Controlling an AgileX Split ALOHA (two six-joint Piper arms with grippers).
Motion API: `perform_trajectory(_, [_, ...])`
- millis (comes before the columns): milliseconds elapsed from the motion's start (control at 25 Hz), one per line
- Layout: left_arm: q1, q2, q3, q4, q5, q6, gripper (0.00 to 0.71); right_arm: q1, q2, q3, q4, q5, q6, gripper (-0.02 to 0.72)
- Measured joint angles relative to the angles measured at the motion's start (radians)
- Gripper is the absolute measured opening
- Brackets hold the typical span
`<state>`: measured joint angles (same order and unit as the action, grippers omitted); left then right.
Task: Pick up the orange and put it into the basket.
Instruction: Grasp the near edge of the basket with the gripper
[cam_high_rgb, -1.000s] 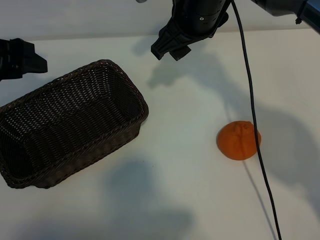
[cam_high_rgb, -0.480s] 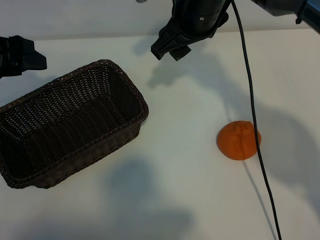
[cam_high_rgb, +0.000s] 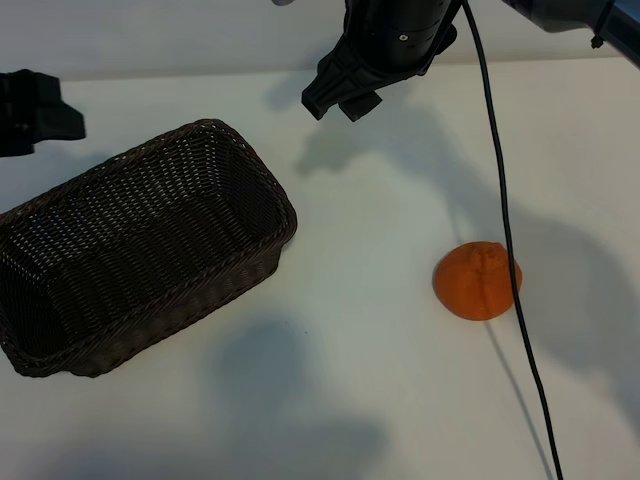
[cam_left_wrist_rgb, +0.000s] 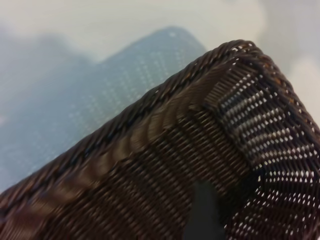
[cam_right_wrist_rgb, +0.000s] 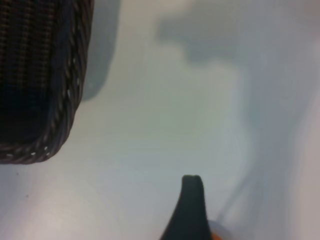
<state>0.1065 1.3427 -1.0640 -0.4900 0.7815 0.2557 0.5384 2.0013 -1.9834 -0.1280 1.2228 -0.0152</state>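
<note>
Two hands logged, both spread wide, holding nothing. Exterior: we note orange (cam_high_rgb: 477, 281) on white surface (cam_high_rgb: 380, 380), well apart from basket (cam_high_rgb: 135, 250); right hand (cam_high_rgb: 342, 92) above, left hand (cam_high_rgb: 35, 112) beside basket. Left wrist: basket corner (cam_left_wrist_rgb: 200, 150). Right wrist: basket (cam_right_wrist_rgb: 45, 80), one fingertip (cam_right_wrist_rgb: 192, 205).

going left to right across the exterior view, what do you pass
left gripper at the left edge → basket → right gripper up top → orange, crossed by a black cable on its right side
</note>
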Motion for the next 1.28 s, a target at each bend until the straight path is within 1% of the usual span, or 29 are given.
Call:
perform_trajectory(160, [0.0, -0.089, 0.0, 0.133, 0.076, -0.112, 0.588, 0.0, 0.0, 0.0, 0.004, 0.0, 0.0, 0.592])
perform_trajectory(240, [0.0, -0.132, 0.002, 0.222, 0.13, -0.184, 0.588, 0.0, 0.0, 0.0, 0.007, 0.0, 0.0, 0.592])
perform_trajectory(320, [0.0, -0.171, 0.021, 0.303, 0.157, -0.266, 0.588, 0.0, 0.0, 0.0, 0.007, 0.0, 0.0, 0.592])
perform_trajectory(400, [0.0, -0.215, 0.065, 0.382, 0.169, -0.344, 0.588, 0.0, 0.0, 0.0, 0.007, 0.0, 0.0, 0.592])
perform_trajectory(560, [0.0, -0.294, 0.189, 0.49, 0.171, -0.519, 0.588, 0.0, 0.0, 0.0, 0.007, 0.0, 0.0, 0.592])
perform_trajectory(720, [0.0, -0.343, 0.31, 0.552, 0.114, -0.663, 0.588, 0.0, 0.0, 0.0, 0.007, 0.0, 0.0, 0.592])
perform_trajectory(880, [0.0, -0.346, 0.382, 0.572, 0.019, -0.726, 0.588, 0.0, 0.0, 0.0, 0.007, 0.0, 0.0, 0.592])
perform_trajectory(1080, [0.0, -0.33, 0.416, 0.584, -0.04, -0.765, 0.588, 0.0, 0.0, 0.0, 0.007, 0.0, 0.0, 0.592])
perform_trajectory(1280, [0.0, -0.26, 0.427, 0.619, -0.088, -0.811, 0.588, 0.0, 0.0, 0.0, 0.007, 0.0, -0.006, 0.592])
